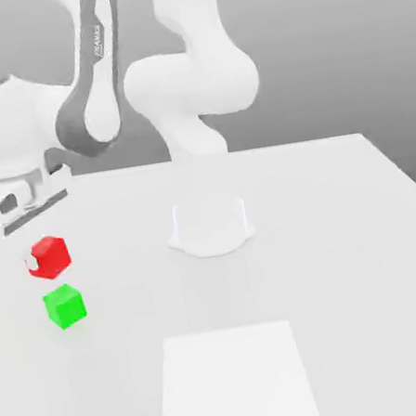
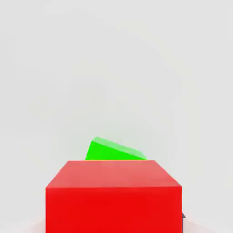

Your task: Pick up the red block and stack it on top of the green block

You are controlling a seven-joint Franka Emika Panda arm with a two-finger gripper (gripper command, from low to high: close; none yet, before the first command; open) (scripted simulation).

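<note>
- Presently, the red block is being carried clear of the table, at the exterior view's left, just above and slightly behind the green block.
- It is being held by the gripper, whose fingers are being kept nearly shut against the cube's sides; one pale finger is being seen overlapping the cube's near edge in the exterior view.
- In the hand view the red block is being shown close to the camera, with the green block partly covered behind it, so the two are being judged not yet aligned.
- The step in hand is being judged as the carry toward the stacking spot, with the lowering not yet begun.
- To be done well, the red block is to be centred fully over the green one before any descent, its faces being squared to the green faces.
- The descent is to be made slowly and straight down, since the green base is being judged about the same size as the red block and an off-centre load could be tipped off.
- Release is being advised only once the red underside is being seen resting flat.
- The red block is being seen as a plain matte bright cube, evenly coloured, with sharp edges and no markings.
- The green block is being seen resting on the table, untouched, and turned slightly.
</note>
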